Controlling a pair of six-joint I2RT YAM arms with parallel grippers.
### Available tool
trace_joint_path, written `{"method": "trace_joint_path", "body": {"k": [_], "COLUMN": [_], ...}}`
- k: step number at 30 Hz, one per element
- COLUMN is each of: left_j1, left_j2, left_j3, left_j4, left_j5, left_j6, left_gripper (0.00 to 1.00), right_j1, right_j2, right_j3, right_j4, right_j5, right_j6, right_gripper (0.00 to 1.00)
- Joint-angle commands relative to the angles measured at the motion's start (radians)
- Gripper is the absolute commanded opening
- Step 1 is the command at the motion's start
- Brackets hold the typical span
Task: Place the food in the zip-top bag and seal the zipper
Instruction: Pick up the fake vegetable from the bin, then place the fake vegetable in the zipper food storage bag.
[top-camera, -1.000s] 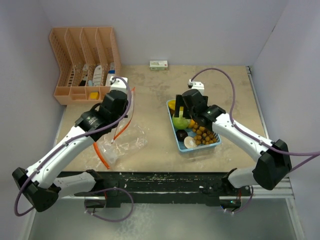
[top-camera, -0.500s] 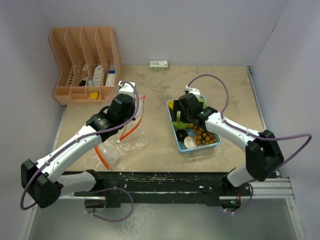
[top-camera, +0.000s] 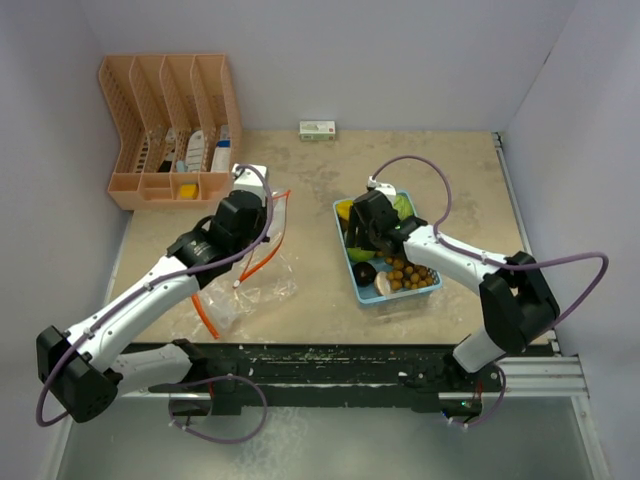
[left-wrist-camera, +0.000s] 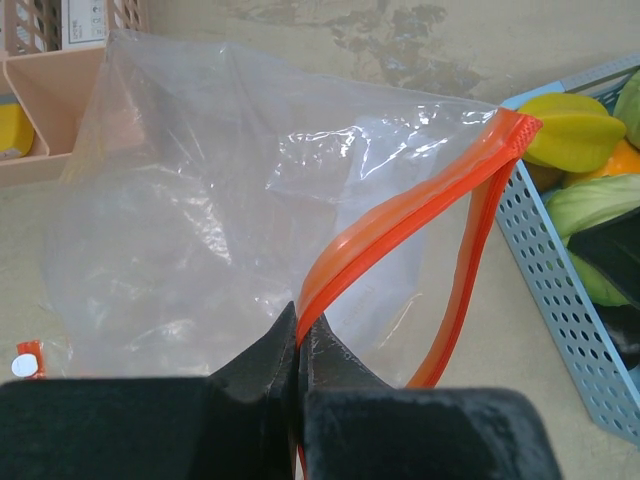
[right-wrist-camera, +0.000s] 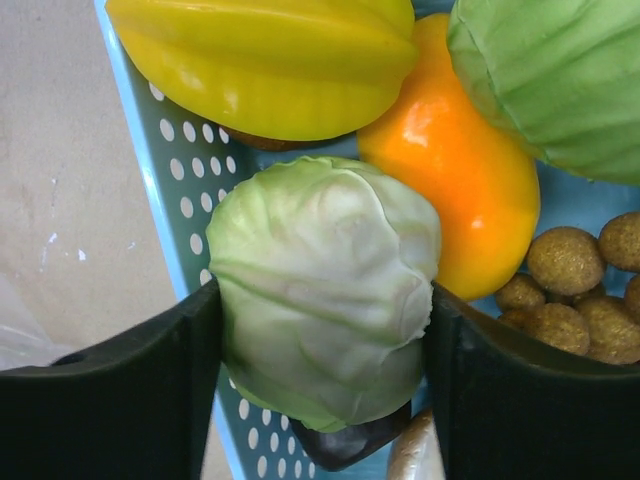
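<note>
Top, left-wrist and right-wrist views. The right gripper (right-wrist-camera: 325, 345) stood inside the light blue tray (right-wrist-camera: 170, 190), right of centre on the surface (top-camera: 320, 180). Its two fingers were pressed against opposite sides of the pale green cabbage (right-wrist-camera: 320, 270), which sat against the tray's left wall. The other food lay close around that gripper:
- one yellow starfruit (right-wrist-camera: 265, 60) just beyond the cabbage, with one brown item partly under it;
- one orange fruit (right-wrist-camera: 450, 190) touching the cabbage on the right;
- a second green leafy piece (right-wrist-camera: 560, 80) at the far right;
- one bunch of small brown balls (right-wrist-camera: 580, 290) beside the right finger;
- one dark brown lump (right-wrist-camera: 350, 445) and one beige slice (right-wrist-camera: 415, 455) beneath the cabbage, both mostly hidden in the wrist view.

That made eight food items in the tray, two of them green.

The left gripper (left-wrist-camera: 298, 345) was pinched tight on one orange zipper strip (left-wrist-camera: 390, 230) of the single zip-top bag (left-wrist-camera: 200, 230). It held that edge raised left of the tray, and the two strips stood apart, so the mouth was open. The bag's lower part rested on the surface at the near left (top-camera: 245, 290), well apart from the food.

One peach organizer (top-camera: 170, 130) stood at the far left, and one small box (top-camera: 317, 129) lay at the far edge.
</note>
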Motion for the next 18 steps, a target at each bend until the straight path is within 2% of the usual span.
{"method": "trace_joint_path", "body": {"k": [1, 5, 8, 11, 14, 18], "left_j1": [0.005, 0.004, 0.004, 0.004, 0.005, 0.004], "left_j2": [-0.038, -0.041, -0.038, -0.033, -0.019, 0.014], "left_j3": [0.001, 0.010, 0.024, 0.041, 0.060, 0.091], "left_j4": [0.051, 0.042, 0.032, 0.029, 0.026, 0.015], "left_j5": [0.007, 0.005, -0.004, 0.001, 0.012, 0.010], "left_j6": [-0.013, -0.007, -0.006, -0.005, -0.005, -0.007], "left_gripper": [0.00, 0.00, 0.00, 0.00, 0.00, 0.00], "right_j1": [-0.005, -0.005, -0.006, -0.005, -0.004, 0.002], "right_j2": [-0.061, -0.145, -0.220, -0.303, -0.401, -0.505], "right_j3": [-0.007, 0.009, 0.041, 0.061, 0.044, -0.063], "right_j4": [-0.013, -0.066, -0.086, -0.074, 0.030, 0.315], "right_j5": [0.037, 0.044, 0.053, -0.033, -0.228, -0.617], "right_j6": [0.015, -0.005, -0.052, -0.110, -0.173, -0.138], "right_gripper": [0.58, 0.36, 0.32, 0.29, 0.25, 0.24]}}
